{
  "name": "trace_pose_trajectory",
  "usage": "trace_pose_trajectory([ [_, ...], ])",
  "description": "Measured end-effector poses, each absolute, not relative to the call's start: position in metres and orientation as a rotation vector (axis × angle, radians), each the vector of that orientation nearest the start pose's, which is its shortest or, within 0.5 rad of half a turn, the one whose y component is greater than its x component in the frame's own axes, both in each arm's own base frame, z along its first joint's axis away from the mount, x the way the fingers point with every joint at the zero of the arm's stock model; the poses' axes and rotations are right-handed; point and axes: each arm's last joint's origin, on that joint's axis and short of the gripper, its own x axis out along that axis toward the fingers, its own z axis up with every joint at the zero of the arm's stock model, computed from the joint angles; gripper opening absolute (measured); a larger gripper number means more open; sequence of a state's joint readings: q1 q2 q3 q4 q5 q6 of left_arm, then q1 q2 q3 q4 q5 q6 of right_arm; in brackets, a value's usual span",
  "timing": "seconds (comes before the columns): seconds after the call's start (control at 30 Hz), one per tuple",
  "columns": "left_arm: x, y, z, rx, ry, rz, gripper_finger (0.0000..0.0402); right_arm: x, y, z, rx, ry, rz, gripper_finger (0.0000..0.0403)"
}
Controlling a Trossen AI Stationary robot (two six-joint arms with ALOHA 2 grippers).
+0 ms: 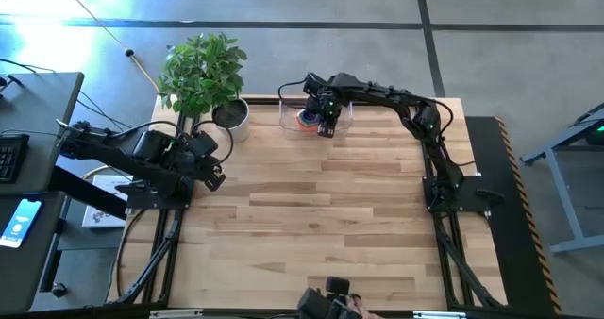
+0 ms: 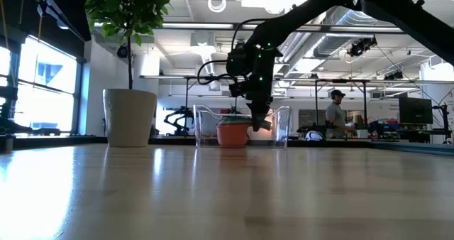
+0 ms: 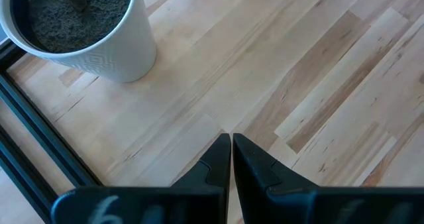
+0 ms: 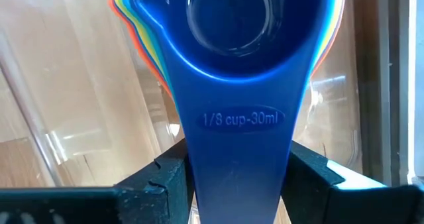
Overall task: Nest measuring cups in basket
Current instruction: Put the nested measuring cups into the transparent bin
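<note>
Blue cup's handle [image 4: 238,138] lies between the right claw's [image 4: 240,184] parted fingers, atop the nested stack.

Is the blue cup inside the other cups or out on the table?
Inside. The blue cup sits nested on top of the other cups, whose coloured rims show around it.

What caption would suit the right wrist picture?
Blue measuring cup nested on the stack, its handle between the right gripper fingers inside the clear basket.

Grey concrete floor [image 1: 283,3] around light wood table [image 1: 321,225]. Potted plant [image 1: 203,69] in white pot [image 2: 130,117]. Open workshop behind: big windows [image 2: 42,84], exposed ceiling ducts [image 2: 355,16], desks, one person [image 2: 333,116] (wearing a dark cap).
</note>
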State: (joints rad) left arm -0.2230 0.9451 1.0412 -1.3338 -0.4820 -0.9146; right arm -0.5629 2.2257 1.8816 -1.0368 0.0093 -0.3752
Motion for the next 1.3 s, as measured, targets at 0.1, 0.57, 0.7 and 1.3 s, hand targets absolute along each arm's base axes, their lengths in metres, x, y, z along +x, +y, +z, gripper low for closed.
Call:
trace_pose_trajectory([
  [0.1, 0.1337, -0.0166, 0.3125, -0.378, 0.944, 0.714, 0.001, 0.3804, -0.2403, 0.1918, 0.077, 1.399, -0.221, 0.0176],
  [0.57, 0.1337, -0.0166, 0.3125, -0.378, 0.944, 0.715, 0.001, 0.3798, -0.2404, 0.1917, 0.061, 1.414, -0.236, 0.0177],
  [0.7, 0.1337, -0.0166, 0.3124, -0.378, 0.944, 0.715, 0.001, 0.3796, -0.2406, 0.1917, 0.071, 1.416, -0.258, 0.0177],
  [1.3, 0.1337, -0.0166, 0.3125, -0.377, 0.944, 0.714, 0.001, 0.376, -0.2387, 0.191, 0.06, 1.462, -0.235, 0.0177],
])
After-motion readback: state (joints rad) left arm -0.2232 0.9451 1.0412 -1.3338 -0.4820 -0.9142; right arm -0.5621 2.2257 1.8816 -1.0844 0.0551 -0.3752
